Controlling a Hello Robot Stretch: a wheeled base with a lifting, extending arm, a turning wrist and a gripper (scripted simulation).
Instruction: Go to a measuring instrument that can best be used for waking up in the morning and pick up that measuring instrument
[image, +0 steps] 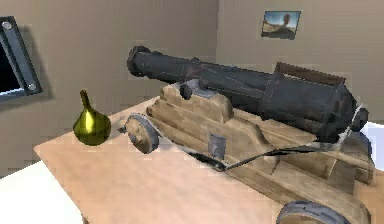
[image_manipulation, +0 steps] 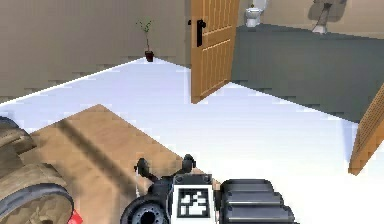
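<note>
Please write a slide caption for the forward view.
A dark cannon on a wooden table, a yellow vase beside it.

Blocked across the table (image: 125, 188) by 1 large cannon (image: 250, 95); passable along the bare near edge, beside 1 yellow vase (image: 92, 124).

One cannon (image: 250, 95) sits on one wooden carriage (image: 215, 125), with two wheels (image: 143, 132) showing clearly. One yellow-green vase (image: 91, 122) stands beside it. The walls carry one framed picture (image: 281, 22) and one dark-framed panel (image: 15, 60). There is one table (image_manipulation: 95, 140), lying under and around the end effector (image_manipulation: 164, 168), which has two thin fingers (image_manipulation: 141, 166) and one white marker square (image_manipulation: 195, 203). Well beyond the end effector there are one potted plant (image_manipulation: 148, 42), one wooden door (image_manipulation: 213, 45), one toilet (image_manipulation: 254, 12) and one other pale fixture (image_manipulation: 322, 12). Off toward the arm side view's right there is one more wooden panel (image_manipulation: 368, 135).
</note>
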